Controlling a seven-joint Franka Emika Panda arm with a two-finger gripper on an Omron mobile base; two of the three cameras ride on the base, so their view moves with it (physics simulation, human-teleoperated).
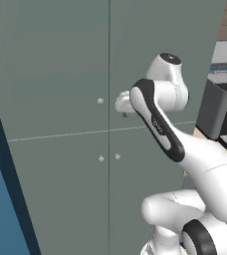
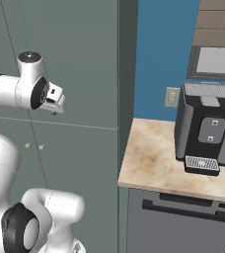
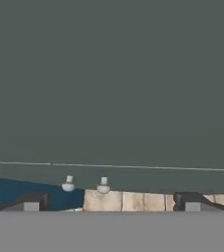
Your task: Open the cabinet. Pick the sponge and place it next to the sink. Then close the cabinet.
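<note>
The cabinet (image 1: 60, 74) is tall and grey-green, and all four of its doors are shut. Small pale knobs (image 1: 100, 101) sit near the centre seams. My gripper (image 1: 123, 105) hovers close to the upper right door, just right of the vertical seam, at knob height. In the right base view the gripper (image 2: 56, 107) points at the cabinet (image 2: 80, 64) face. In the hand view the gripper (image 3: 111, 203) is open, its fingertips (image 3: 31, 202) wide apart with nothing between them. Beyond them the two lower knobs (image 3: 103, 185) show below the horizontal seam. The sponge is hidden and the sink is out of view.
Right of the cabinet, a beige marble counter (image 2: 149, 163) carries a dark coffee machine (image 2: 208, 128). A dark grey dishwasher panel (image 2: 183, 220) sits under it. A blue wall (image 2: 159, 54) rises behind the counter, and my own white arm (image 1: 185, 149) fills the lower right.
</note>
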